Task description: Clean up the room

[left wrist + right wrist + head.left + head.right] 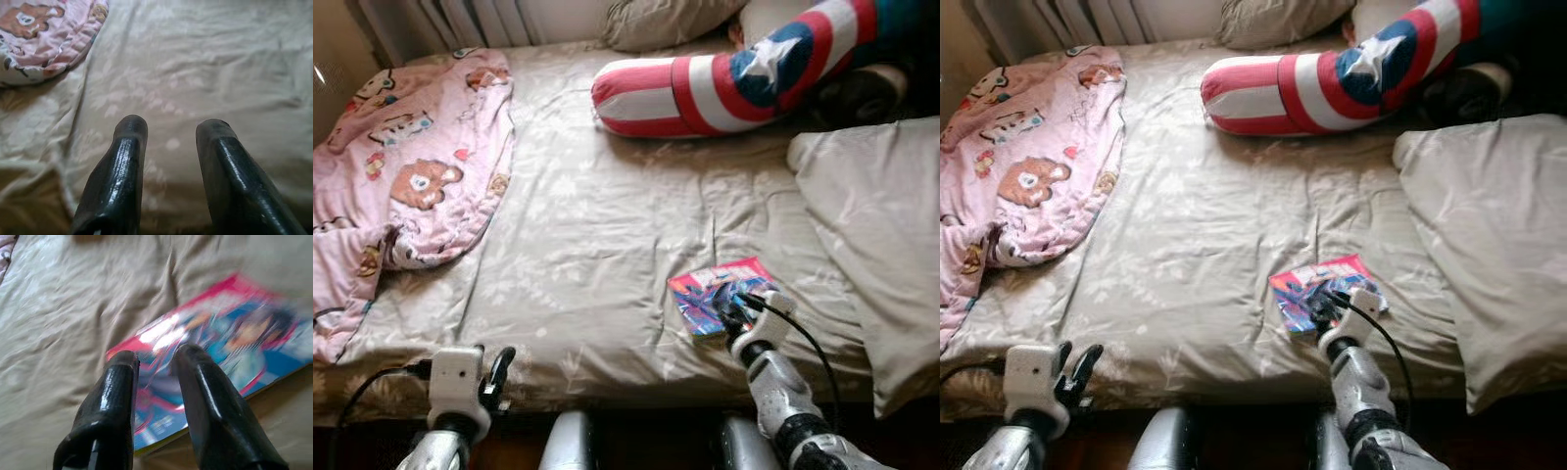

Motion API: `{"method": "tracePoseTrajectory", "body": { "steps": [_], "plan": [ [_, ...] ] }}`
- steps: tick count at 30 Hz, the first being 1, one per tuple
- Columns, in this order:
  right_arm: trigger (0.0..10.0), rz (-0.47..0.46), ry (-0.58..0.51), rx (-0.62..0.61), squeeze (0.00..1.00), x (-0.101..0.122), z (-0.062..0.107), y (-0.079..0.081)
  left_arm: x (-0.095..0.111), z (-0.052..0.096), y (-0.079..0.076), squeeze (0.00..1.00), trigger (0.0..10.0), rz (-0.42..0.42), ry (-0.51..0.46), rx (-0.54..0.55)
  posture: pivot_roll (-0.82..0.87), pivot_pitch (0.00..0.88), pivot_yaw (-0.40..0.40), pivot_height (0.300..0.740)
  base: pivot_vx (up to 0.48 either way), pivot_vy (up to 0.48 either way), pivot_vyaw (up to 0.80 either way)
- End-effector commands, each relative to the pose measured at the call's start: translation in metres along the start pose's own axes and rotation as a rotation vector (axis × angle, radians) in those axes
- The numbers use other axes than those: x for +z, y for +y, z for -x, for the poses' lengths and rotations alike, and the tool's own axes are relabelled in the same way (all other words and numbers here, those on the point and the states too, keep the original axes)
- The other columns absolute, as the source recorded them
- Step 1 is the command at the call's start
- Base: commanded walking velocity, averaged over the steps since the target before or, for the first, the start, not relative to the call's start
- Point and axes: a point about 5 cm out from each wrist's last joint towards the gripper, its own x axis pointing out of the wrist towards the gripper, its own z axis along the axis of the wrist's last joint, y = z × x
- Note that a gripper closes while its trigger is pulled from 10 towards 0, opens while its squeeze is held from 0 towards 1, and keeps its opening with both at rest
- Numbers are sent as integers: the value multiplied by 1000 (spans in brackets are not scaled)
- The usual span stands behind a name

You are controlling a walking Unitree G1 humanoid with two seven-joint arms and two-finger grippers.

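A wide bed (607,225) covered in a beige sheet with a faint pale floral print, creased into soft wrinkles, is seen from above at its near edge. Close to that near edge, toward the bed's right side, lies a thin glossy book (720,294) with a bright pink border and a blue illustrated cover, flat on the sheet; it looks like the item to be tidied away. The right gripper (154,360) reaches over the near edge, its two long, shiny black fingers a little apart and hovering right over the book's near corner, not yet pinching it; the angle suggests it is lining up to catch the thin edge, which may be hard to lift off soft fabric. The left gripper (171,127) hovers at the near edge toward the bed's left side, fingers spread with nothing between them, pointing across bare sheet, apparently waiting. A crumpled pink blanket (401,166) printed with cartoon bears is heaped along the left edge. Near the far edge lies a long cylindrical bolster pillow (724,83) in red and white stripes with a blue patch and white star. A plump beige pillow (876,235) rests along the right edge.
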Motion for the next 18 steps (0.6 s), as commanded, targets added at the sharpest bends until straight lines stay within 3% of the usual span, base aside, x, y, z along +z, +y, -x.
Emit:
{"method": "tracePoseTrajectory", "body": {
  "steps": [1, 3, 6, 11, 18],
  "plan": [
    [10000, 36, -17, -23, 0, -1, 4, -5, -8, -2, 5, 0, 10000, -14, 22, 28, 118, 0, 45, 608, 0, 0, 0],
    [10000, 54, -56, -76, 0, 1, 13, -20, -13, -10, 2, 0, 10000, 2, 23, 27, 77, 0, 37, 608, 0, 0, 0],
    [10000, 79, -75, -96, 0, 3, 18, -27, -17, -22, -3, 0, 10000, 17, 26, 25, 53, 0, 31, 608, 0, 0, 0],
    [10000, 89, -77, -97, 0, 2, 21, -31, -22, -30, -7, 0, 10000, 32, 28, 24, 36, 0, 25, 613, 0, 0, 0],
    [10000, 97, 23, -117, 0, -13, 20, -29, -40, -42, -9, 0, 10000, 51, 82, 27, 30, 0, 23, 643, 0, 0, 0]
  ]
}}
